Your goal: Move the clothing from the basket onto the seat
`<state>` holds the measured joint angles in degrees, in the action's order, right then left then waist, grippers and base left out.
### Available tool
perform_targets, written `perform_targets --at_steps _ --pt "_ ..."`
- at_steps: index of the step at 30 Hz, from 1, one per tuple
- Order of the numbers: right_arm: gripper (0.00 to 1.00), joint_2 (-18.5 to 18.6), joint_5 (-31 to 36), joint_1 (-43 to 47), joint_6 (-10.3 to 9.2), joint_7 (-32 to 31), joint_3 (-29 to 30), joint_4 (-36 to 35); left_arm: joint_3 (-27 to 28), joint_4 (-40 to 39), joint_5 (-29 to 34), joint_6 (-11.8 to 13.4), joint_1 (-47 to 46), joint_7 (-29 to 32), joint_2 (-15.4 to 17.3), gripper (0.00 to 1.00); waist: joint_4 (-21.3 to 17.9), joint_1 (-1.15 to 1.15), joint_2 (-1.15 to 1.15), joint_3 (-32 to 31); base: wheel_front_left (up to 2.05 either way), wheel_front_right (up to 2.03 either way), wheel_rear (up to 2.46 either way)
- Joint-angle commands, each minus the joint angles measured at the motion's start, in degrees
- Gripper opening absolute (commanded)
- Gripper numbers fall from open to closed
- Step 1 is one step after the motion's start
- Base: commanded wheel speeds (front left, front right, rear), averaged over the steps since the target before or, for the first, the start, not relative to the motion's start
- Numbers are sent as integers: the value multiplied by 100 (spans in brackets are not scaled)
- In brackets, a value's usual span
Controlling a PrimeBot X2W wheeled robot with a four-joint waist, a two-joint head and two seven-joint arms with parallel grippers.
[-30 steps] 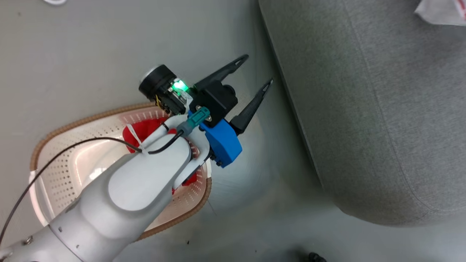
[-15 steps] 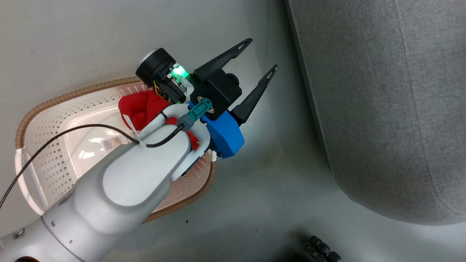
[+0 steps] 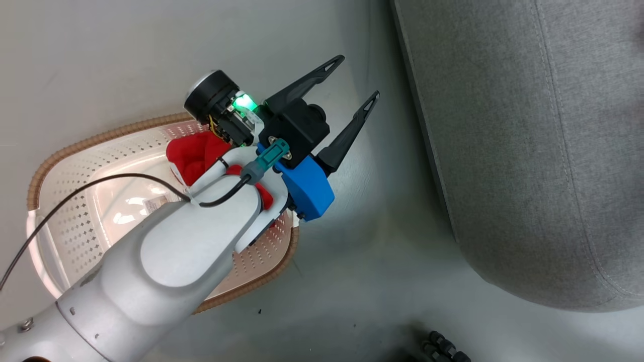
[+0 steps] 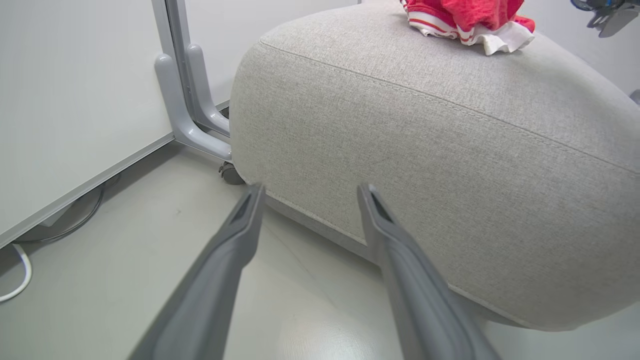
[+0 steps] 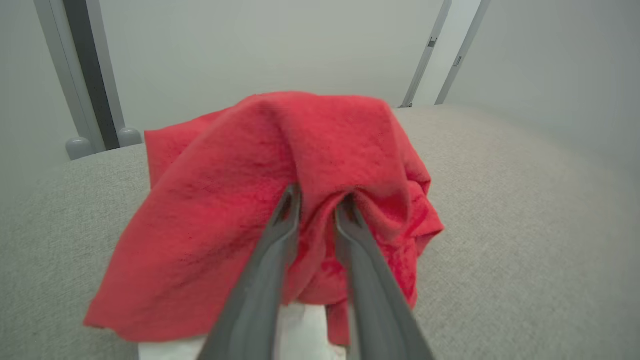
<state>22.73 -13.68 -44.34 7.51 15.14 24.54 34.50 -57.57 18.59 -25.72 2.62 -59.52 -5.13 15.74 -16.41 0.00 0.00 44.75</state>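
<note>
Right, the left tool (image 3: 356, 77) hangs above the floor (image 3: 126, 60) in the gap between the basket (image 3: 100, 136) and the seat (image 3: 528, 151), with its two dark fingers spread wide and nothing between them. From its own wrist camera the left tool (image 4: 311, 189) points at the rounded grey side of the seat (image 4: 425, 150), fingertips just short of the lower seam and not touching it. The pale forearm (image 3: 176, 261) stretches across the basket, a black cable (image 3: 75, 206) looping along it and a green light (image 3: 244, 103) glowing at the wrist.

Over to the right tool (image 5: 319, 196): its fingers are nearly together, and a puckered fold of the red clothing (image 5: 280, 165) is caught between the tips. That clothing lies heaped on top of the seat (image 5: 500, 225), with a white part peeking out underneath at the bottom of the right wrist view. From the left wrist view the red clothing (image 4: 465, 20) sits up on the seat's top, its white stripe trim showing.

Down in the basket, a red piece (image 3: 193, 153) lies against the far wall, partly hidden behind the left wrist. The basket stands on the floor, near the seat but apart from it. Behind the seat stand a white panel (image 4: 75, 100) and a grey frame leg (image 4: 175, 75).
</note>
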Motion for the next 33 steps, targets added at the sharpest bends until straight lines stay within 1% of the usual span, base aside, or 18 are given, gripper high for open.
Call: perform_targets --at_steps 1,6,7,9,10,11,13,14,16,17,18,19,20,21,22,25,30,33 --pt "100 -53 -55 201 -5 1 96 -107 -10 32 -50 19 78 -65 -13 100 -1 0 0 -128 0 0 0" --pt "100 -208 -188 754 -4 1 195 -533 -28 178 -141 7 234 -252 -98 100 16 0 0 -529 0 0 0" --pt "100 -225 -177 1015 -4 1 178 -779 -16 252 -196 11 321 -339 -131 100 23 0 0 -730 0 0 0" --pt "100 -278 -130 1224 -4 1 124 -1020 16 321 -267 17 437 -503 -164 100 39 0 0 -973 0 0 0" --pt "100 -278 -130 1224 -4 1 124 -1020 16 321 -267 17 437 -503 -164 100 39 0 0 -973 0 0 0" --pt "100 -316 -42 1406 -4 1 55 -1275 38 405 -335 16 561 -617 -194 100 88 0 0 -1203 0 0 0" --pt "100 -334 -5 1488 -4 1 0 -1407 67 435 -376 28 616 -668 -212 100 118 0 0 -1303 0 0 0" --pt "100 -415 86 1626 -4 1 -99 -1674 120 504 -453 40 744 -785 -248 100 201 0 0 -1542 0 0 0" --pt "100 -471 92 1697 -4 0 -191 -1796 163 525 -494 65 810 -830 -261 100 247 0 0 -1650 0 0 0" --pt "100 -521 183 1817 -4 0 -399 -2021 279 561 -555 118 956 -916 -270 100 334 0 0 -1867 0 0 0" --pt "100 -553 211 1866 -5 0 -505 -2125 369 554 -590 163 1015 -945 -271 100 379 0 0 -1957 0 0 0" --pt "100 -553 211 1866 -5 0 -505 -2125 369 554 -590 163 1015 -945 -271 100 379 0 0 -1957 0 0 0" --pt "100 -590 264 1967 -5 0 -763 -2264 523 542 -608 232 1168 -986 -255 100 487 0 0 -2143 0 0 0" --pt "100 -590 264 1967 -5 0 -763 -2264 523 542 -608 232 1168 -986 -255 100 487 0 0 -2143 0 0 0" --pt "100 -602 256 2001 -5 0 -889 -2331 608 526 -603 265 1252 -1004 -238 100 540 0 0 -2225 0 0 0" --pt "100 -632 259 2110 -4 1 -1263 -2495 1004 319 -512 356 1499 -1009 -195 100 705 0 0 -2444 0 0 0" --pt "100 -642 351 2305 -5 0 -1895 -2678 1842 -101 -287 456 2163 -1013 -124 100 938 0 0 -2760 0 0 0" --pt "100 -731 369 2445 -5 0 -2178 -2765 2430 -362 -105 485 2614 -1013 -155 100 1065 0 0 -2930 0 0 0"
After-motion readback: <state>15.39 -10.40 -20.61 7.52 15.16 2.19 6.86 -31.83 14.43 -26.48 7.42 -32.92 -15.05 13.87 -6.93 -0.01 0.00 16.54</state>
